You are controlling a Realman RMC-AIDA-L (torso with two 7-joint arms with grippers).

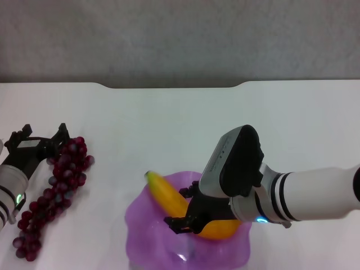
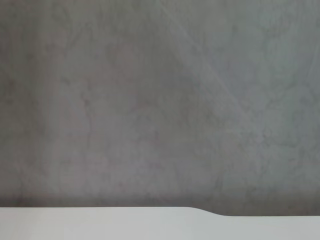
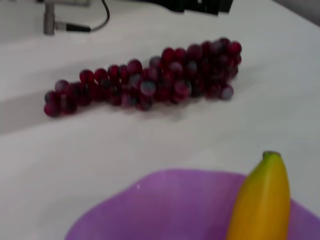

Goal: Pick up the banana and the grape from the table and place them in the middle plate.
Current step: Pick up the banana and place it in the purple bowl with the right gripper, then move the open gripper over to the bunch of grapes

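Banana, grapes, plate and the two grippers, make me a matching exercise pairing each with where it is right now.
Things:
1. banana
2. grapes
3. plate
4. left gripper
5. right gripper

Places:
A. at the far end of the bunch, by the table's left edge
B. lying on the bare table, left of the dish
C. near edge of the table, at centre
D. over the dish, around the yellow fruit
E. resting across the purple dish

Pairs: 1-E, 2-B, 3-C, 4-A, 5-D

The right arm reaches in from the right, its wrist angled downward, and the right end effector (image 1: 188, 216) hangs low with its dark fingers opening. The left end effector (image 1: 39, 142) sits at the left edge, fingers spread apart.
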